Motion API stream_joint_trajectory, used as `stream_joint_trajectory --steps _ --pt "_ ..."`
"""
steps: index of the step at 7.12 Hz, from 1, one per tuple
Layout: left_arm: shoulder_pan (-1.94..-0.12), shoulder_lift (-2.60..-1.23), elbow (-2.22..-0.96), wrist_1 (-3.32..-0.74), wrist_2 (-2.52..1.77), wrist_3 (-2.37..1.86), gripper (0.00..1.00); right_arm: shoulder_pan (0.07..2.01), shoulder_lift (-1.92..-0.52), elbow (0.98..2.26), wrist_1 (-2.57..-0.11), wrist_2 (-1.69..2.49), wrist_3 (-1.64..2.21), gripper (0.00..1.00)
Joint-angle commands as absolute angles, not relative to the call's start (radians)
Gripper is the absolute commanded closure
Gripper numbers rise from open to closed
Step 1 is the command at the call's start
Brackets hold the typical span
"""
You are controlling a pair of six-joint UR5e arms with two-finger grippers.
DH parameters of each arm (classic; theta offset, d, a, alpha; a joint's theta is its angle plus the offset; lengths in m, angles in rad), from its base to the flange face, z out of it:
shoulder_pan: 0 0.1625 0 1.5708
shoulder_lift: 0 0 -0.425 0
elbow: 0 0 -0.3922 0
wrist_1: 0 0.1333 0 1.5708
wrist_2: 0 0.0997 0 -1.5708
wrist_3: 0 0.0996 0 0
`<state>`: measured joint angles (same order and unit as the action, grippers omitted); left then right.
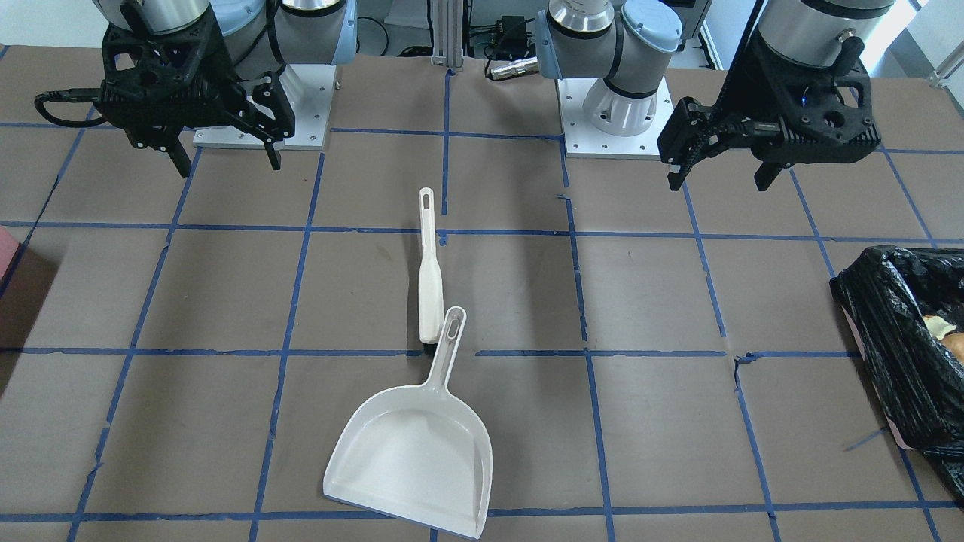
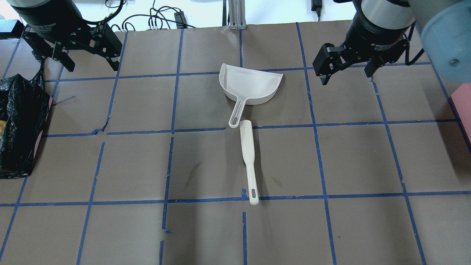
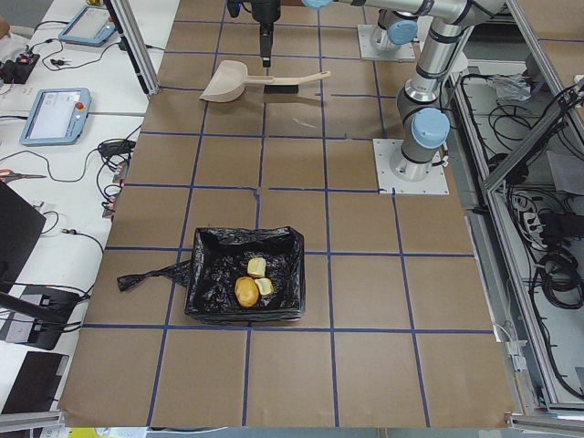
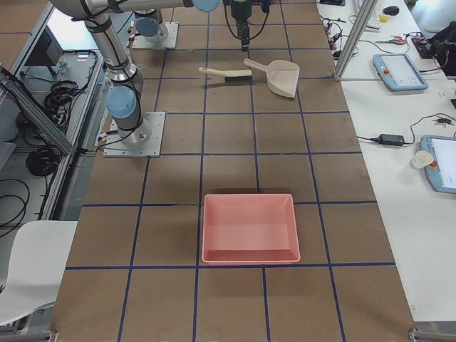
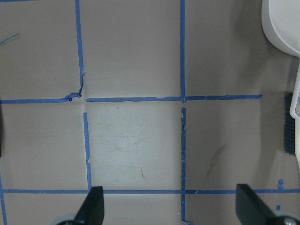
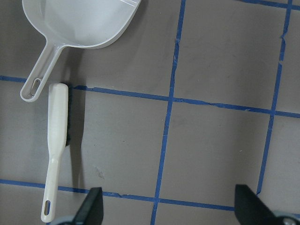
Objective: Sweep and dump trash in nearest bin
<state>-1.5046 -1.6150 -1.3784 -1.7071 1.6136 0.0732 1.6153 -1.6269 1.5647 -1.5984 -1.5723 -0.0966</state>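
The 3 small lumps of trash [image 3: 246,292], 2 pale spongy chunks and 1 tan-orange potato-shaped piece, lie together inside the bin lined with crinkled glossy black plastic [image 3: 208,274]. The bin stands near the end of the brown, blue-taped desk [image 2: 349,154] on the robot's left. Mid-desk, well apart from the bin, lie the white plastic dustpan [image 2: 250,86] and the white long-handled brush with dark bristles [image 2: 247,147], the brush head just beside the pan's handle tip. The left pincer [image 2: 92,67] and right pincer [image 2: 346,77] both hang released, grasping nothing.

The job looks done. The risk now is a careless arm swing. The left one could snag the bag's loose flap and tip the lumps out, and a low pass could knock the 2 tools.

Only the left side view shows all 3 lumps, whereas the front-facing view catches just 2 at its edge. Only the right side view shows the whole pink plastic tray [image 4: 249,197] on the robot's right.
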Motion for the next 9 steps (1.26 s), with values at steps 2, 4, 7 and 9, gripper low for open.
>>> stream_joint_trajectory --steps 2,4,7,9 --pt "-1.505 -1.614 -1.373 -1.712 1.614 0.074 0.0 1.615 -1.628 1.565 -1.598 -1.571 -0.097 0.0" --pt "-1.503 -1.618 -1.365 -1.723 1.611 0.072 0.0 1.615 -1.628 1.565 -1.598 -1.572 -0.097 0.0" --pt "-1.516 -1.624 -1.373 -1.747 1.608 0.063 0.0 1.617 -1.628 1.565 -1.598 -1.572 -0.097 0.0" --pt "-1.517 -1.631 -1.374 -1.746 1.606 0.061 0.0 1.615 -1.628 1.565 -1.598 -1.572 -0.097 0.0"
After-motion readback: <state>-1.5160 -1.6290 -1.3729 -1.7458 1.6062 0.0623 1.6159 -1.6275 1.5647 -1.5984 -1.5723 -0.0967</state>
